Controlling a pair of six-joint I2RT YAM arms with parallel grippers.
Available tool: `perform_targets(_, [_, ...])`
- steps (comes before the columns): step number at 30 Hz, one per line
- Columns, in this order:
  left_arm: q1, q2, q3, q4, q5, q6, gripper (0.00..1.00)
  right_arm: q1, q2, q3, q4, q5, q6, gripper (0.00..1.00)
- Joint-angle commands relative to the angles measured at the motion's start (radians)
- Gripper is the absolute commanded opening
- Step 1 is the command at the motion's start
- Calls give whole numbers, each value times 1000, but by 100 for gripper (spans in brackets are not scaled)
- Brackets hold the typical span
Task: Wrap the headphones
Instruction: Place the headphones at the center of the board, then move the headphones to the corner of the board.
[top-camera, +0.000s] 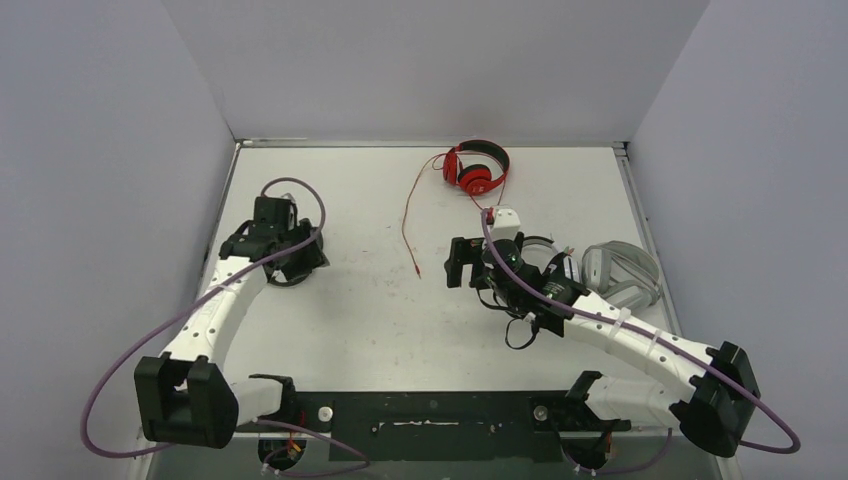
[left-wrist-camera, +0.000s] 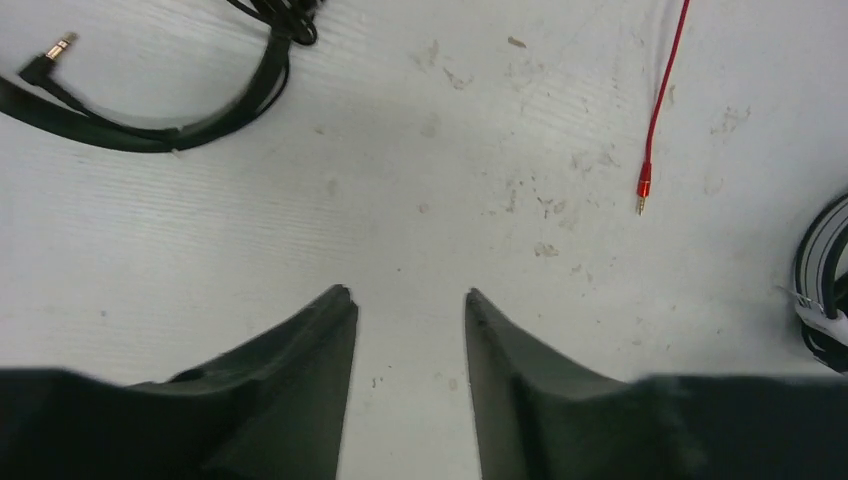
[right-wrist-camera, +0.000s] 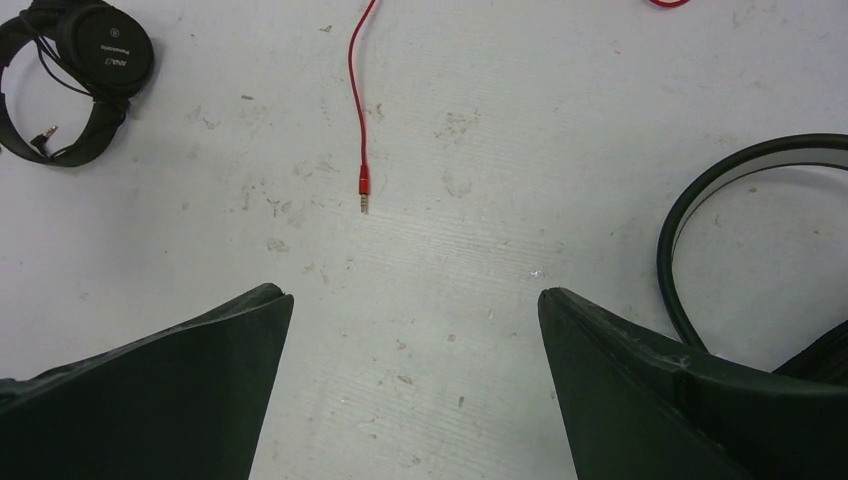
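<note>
The red headphones (top-camera: 477, 168) sit at the far edge of the surface (top-camera: 360, 320), their cable (top-camera: 407, 215) trailing loose toward the middle, so wrapping them looks undone. The black pair (right-wrist-camera: 80, 55) at the left has its cord gathered close. Both the left gripper (left-wrist-camera: 407, 295) and the right gripper (right-wrist-camera: 415, 295) hover with jaws apart, empty.

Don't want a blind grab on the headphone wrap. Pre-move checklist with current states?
1. Left hand empty, jaws apart: ok.
2. Right hand empty, jaws wide: ok.
3. Red plug lies free on white table, ahead of right hand: ok.
4. Thin red cable wrapped round red over-ear headphones: not ok, trails loose.
5. All-black over-ear headphones cable wrapped: cannot tell.
</note>
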Motion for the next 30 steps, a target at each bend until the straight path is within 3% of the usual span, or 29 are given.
perform_targets(1, [-60,38,-35,63,27,41,30,-12,-58,-6,48,27,20,100])
perform_targets(3, [-60,86,-44,96,64,39,0,-15,-73,-15,44,29,21,100])
perform_targets(10, [-66,247,-33,185,87,-3,0,-24,-123,-60,42,44,24,100])
perform_targets(14, [-57,337,4,184,13,-42,0,-33,-125,-67,41,43,14,100])
perform_targets(23, [127,513,53,225,-41,-145,0,-135,-91,-67,42,4,-30,100])
perform_targets(27, [180,531,58,247,30,-143,0,-197,-93,-69,51,-49,-44,100])
perform_targets(30, [150,502,54,253,46,-119,0,-225,-94,-77,61,-64,-56,100])
